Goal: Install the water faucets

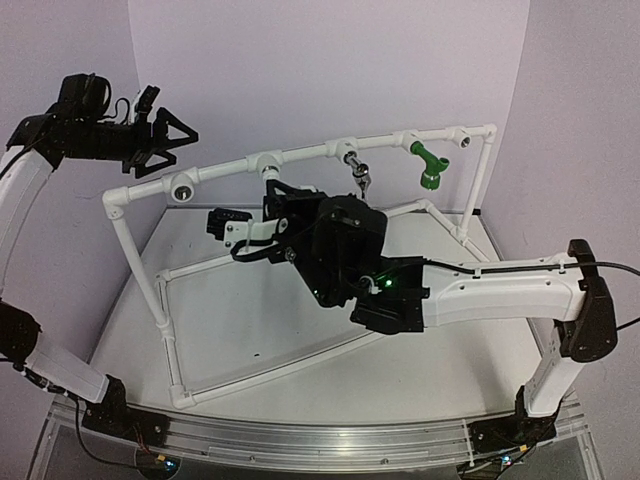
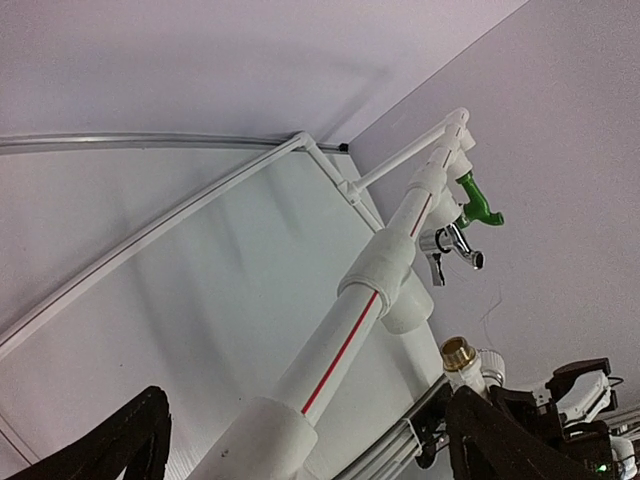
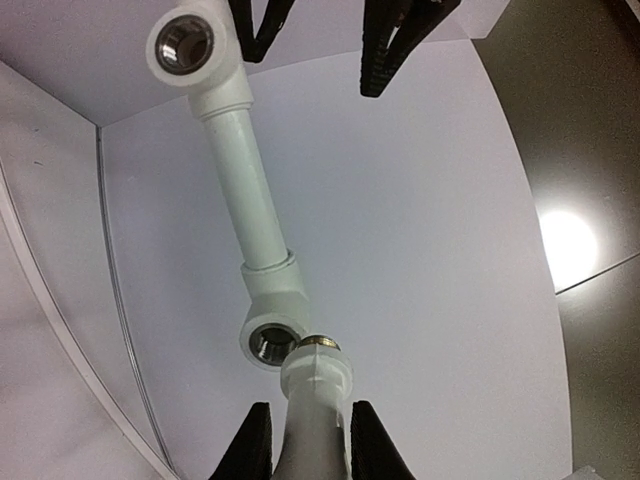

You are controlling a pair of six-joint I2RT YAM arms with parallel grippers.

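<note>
R jaws clamped on the white faucet [image 3: 318, 385]: the right gripper [image 3: 310, 440] pinches its body from both sides, brass thread [image 3: 318, 345] pointing to 12 o'clock in the R wrist view. The thread tip sits just beside the rim of an open socket [image 3: 270, 345], at the socket's 4 o'clock. It's not inside; can't tell if it touches. That socket is a fitting on the top rail [image 1: 300, 152] of the white pipe frame [image 1: 166, 320], which stands on the table [image 1: 230, 330].

L jaws apart, gripping nothing. The left gripper [image 1: 168, 142] hangs in the air at 10 o'clock in the top view, near a second open socket [image 1: 183, 188] but apart from it. In the L wrist view the rail w/ its red stripe runs up btwn the two fingers toward 1 o'clock; can't tell if they straddle it.

Two more faucets sit in the rail. The chrome faucet [image 1: 360, 172] is at approx 12 o'clock in the top view, hanging down. The green faucet [image 1: 430, 165] is at 1 o'clock, on the next fitting along. Both are well apart from the white one. The R arm reaches in from 4 o'clock across the frame's middle.
</note>
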